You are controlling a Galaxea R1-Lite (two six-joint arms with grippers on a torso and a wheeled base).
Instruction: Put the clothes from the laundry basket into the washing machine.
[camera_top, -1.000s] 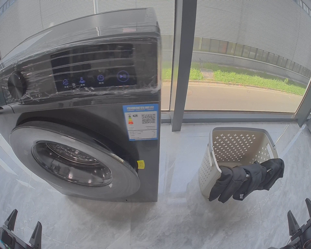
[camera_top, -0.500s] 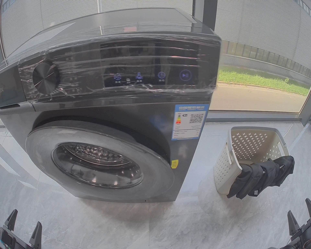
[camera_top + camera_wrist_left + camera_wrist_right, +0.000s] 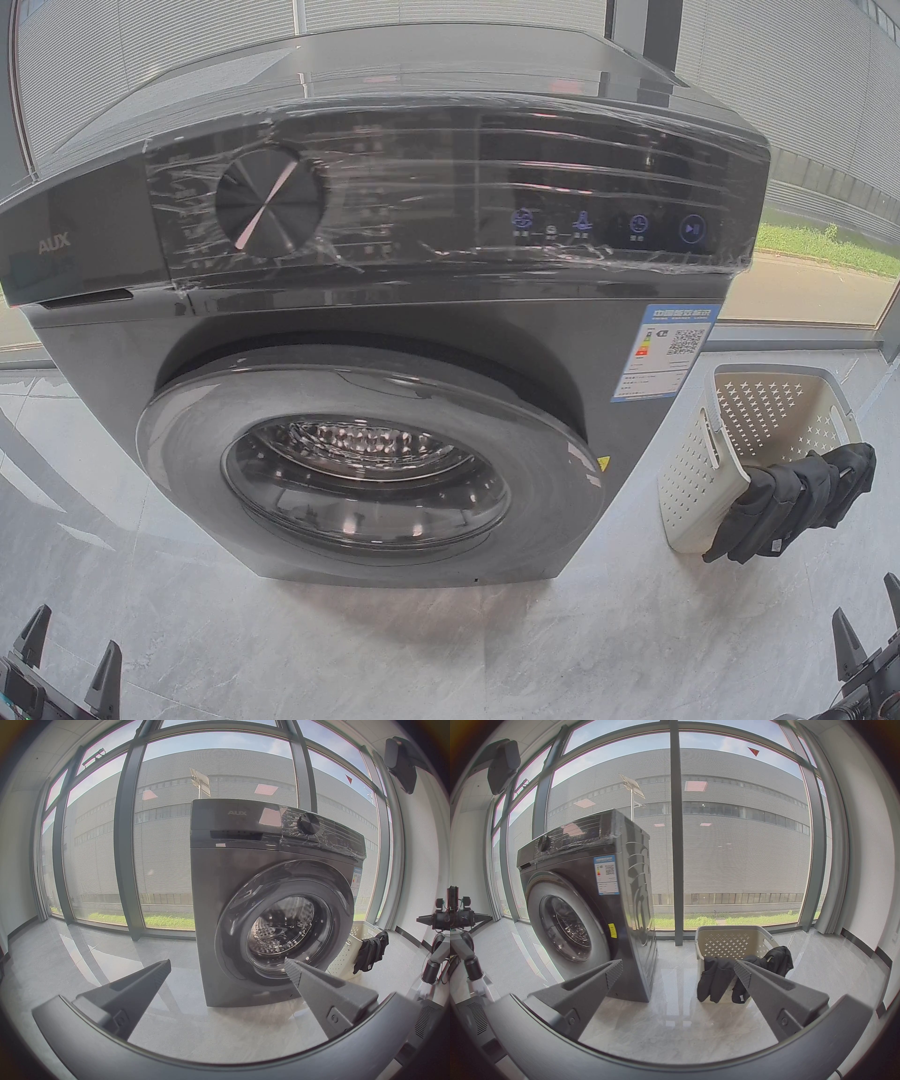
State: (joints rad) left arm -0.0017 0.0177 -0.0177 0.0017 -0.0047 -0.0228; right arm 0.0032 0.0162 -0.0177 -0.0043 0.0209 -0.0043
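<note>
- Clothes [image 3: 792, 502]: one dark bundle draped over the near rim of the laundry basket [image 3: 692, 469], part hanging down the outside wall. Nothing is loaded yet.
- The basket stands on the floor [image 3: 562, 647] just beside the washing machine [image 3: 394, 309], at its 3 o'clock. From the robot, the machine is at 12 o'clock and the basket at about 2 o'clock.
- The round door [image 3: 370, 469] appears shut, and where its catch sits cannot be told.
- Step in hand, as judged: squaring up to the machine so the door can be opened before any garment is lifted.
- Recommended: open the door fully first, and keep its swing off the basket. Then grasp the bundle at the rim fold, where the cloth is thickest. Lift straight up so the light basket is not dragged or tipped.
- Left pincer [image 3: 73, 647]: low at 7 o'clock in the head view, released and empty, fingers pointing towards the machine and well apart from it.
- Right pincer [image 3: 867, 614]: low at 5 o'clock, released and empty, near the basket but touching nothing.
</note>
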